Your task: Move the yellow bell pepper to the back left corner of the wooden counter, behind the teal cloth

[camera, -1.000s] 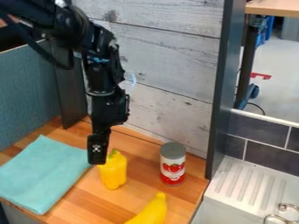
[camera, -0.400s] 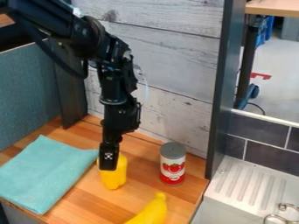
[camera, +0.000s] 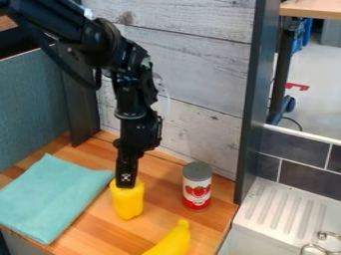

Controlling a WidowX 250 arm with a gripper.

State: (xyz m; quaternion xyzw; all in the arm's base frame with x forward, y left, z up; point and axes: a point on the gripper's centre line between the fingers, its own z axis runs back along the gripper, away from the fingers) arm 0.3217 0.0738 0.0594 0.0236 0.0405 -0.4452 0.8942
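My gripper (camera: 126, 183) is down at the top of the yellow bell pepper (camera: 127, 203), in front of its upper end and seemingly touching it. Can't tell if it's spread, pressed together or pinching the pepper; contact area is hidden. Pepper is roughly upright on the wooden counter (camera: 160, 201), lower part visible. Using the pepper as reference, camera view directions: folded turquoise cloth (camera: 50, 196) lies flat just left, its right corner near the pepper's top. Tomato can (camera: 197, 191), grey lid up, red and white label, stands upright to the right, apart from the pepper. Banana (camera: 173, 241) is below and right, stem end up, other end cut off by the view's bottom edge. Whitewashed plank wall (camera: 193, 74) is behind the pepper. Further right, past the can: dark upright panel (camera: 256, 99), then a ribbed white drainboard (camera: 279, 206) under dark tiles (camera: 303, 174). Blue-grey partition (camera: 30, 104) is up and left.
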